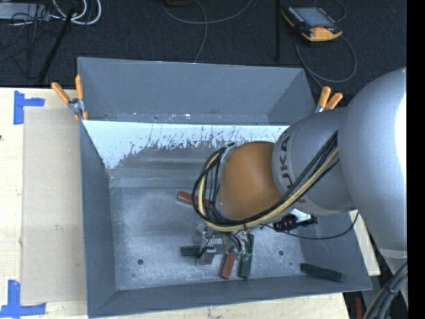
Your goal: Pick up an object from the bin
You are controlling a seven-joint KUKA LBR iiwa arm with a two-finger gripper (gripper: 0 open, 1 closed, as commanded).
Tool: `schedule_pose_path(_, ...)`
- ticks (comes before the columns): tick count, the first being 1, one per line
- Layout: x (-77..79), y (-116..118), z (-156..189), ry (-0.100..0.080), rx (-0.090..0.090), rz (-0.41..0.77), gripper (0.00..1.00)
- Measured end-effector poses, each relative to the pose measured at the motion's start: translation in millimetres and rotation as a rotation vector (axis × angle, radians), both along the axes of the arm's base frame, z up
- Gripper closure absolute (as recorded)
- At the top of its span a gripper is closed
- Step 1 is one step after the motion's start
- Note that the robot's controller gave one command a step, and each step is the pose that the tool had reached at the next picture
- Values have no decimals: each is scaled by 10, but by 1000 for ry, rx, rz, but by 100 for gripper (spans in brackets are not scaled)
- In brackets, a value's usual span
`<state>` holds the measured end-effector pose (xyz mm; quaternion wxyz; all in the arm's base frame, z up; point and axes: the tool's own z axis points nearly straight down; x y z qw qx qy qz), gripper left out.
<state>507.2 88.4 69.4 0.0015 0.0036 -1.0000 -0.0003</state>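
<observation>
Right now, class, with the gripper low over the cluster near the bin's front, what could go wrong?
1. The gripper sits amid a tight cluster: a black piece, a brown stick and a green stick. It might catch two, or knock them apart.
2. The orange cover overhangs the gripper in this view, so a miss could go unnoticed.

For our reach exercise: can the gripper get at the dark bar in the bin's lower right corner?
Probably yes: the dark bar lies alone with nothing on it, though the bin wall nearby may crowd the gripper.
</observation>
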Motion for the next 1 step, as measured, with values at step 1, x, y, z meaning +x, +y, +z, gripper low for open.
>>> schedule_pose_path(1,217,-260,1430,-11,-1,26,100)
